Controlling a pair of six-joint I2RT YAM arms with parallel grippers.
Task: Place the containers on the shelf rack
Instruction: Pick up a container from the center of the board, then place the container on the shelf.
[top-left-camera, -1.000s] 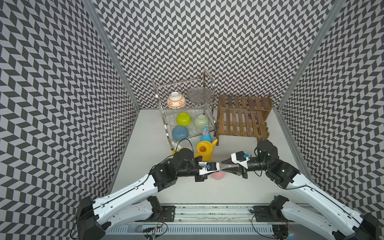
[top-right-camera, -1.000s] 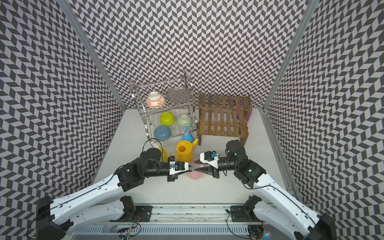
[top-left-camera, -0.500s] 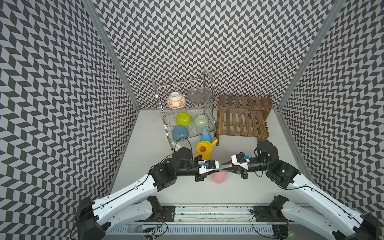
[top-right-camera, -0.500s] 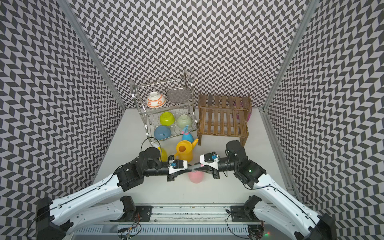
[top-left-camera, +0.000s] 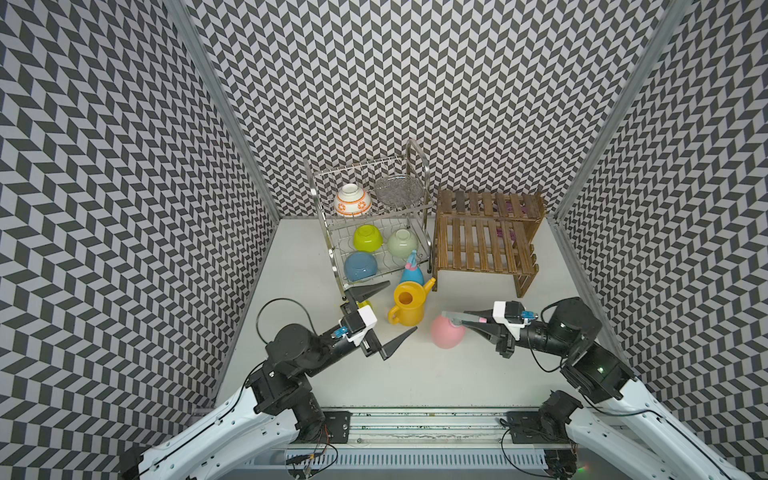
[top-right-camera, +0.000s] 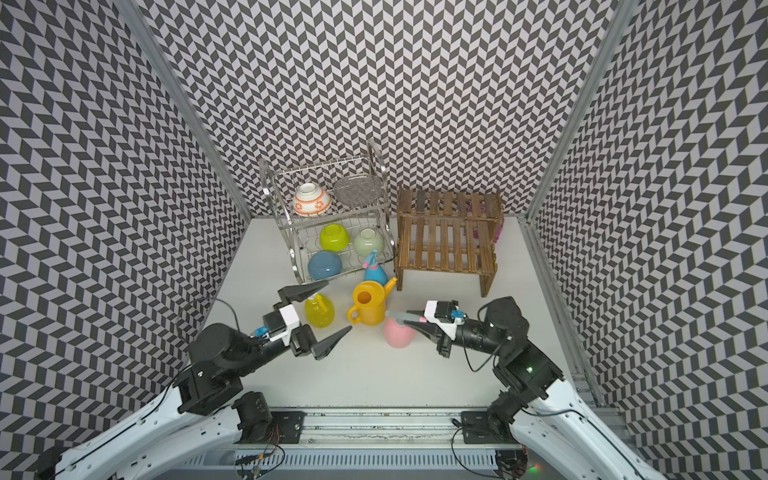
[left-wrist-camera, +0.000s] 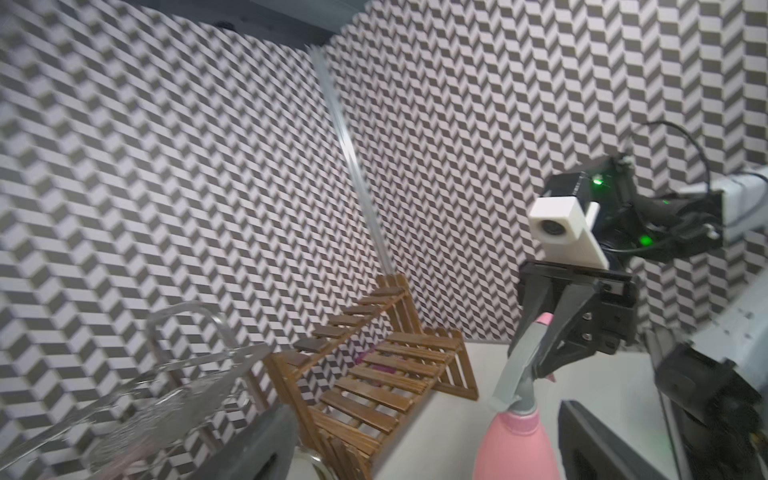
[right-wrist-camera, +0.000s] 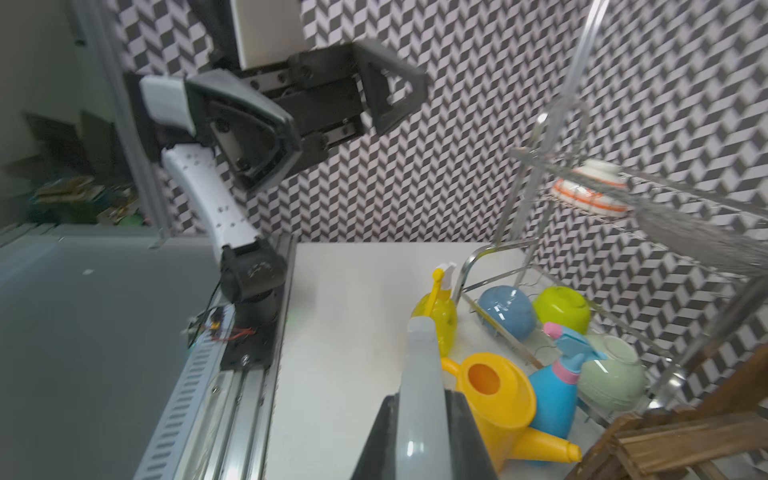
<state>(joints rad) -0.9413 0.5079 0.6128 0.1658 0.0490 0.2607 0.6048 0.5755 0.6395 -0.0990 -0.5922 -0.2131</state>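
The right gripper (top-left-camera: 468, 321) is clamped on the grey trigger head (top-left-camera: 457, 316) of the pink plastic spray bottle (top-left-camera: 446, 333), one jaw pressed to each side of it, with the round body upright below. Whether the base has left the white table (top-left-camera: 415, 374) I cannot tell. Gripping by the head probably leaves the body free to be set on a slat. The left gripper (top-right-camera: 339, 305) is spread wide and empty, well apart from the pink bottle. It points at the gap between the translucent yellow spray bottle (top-right-camera: 319, 312) and the opaque yellow watering can (top-left-camera: 409, 305). The dark brown slatted wooden shelf rack (top-left-camera: 482, 245) stands beyond the right gripper, and neither step carries a container. The way there looks open. The can's spout and the blue spray bottle (top-left-camera: 411, 274) crowd the rack's near corner, beside the shiny wire dish rack (top-left-camera: 328, 232) holding upturned bowls.
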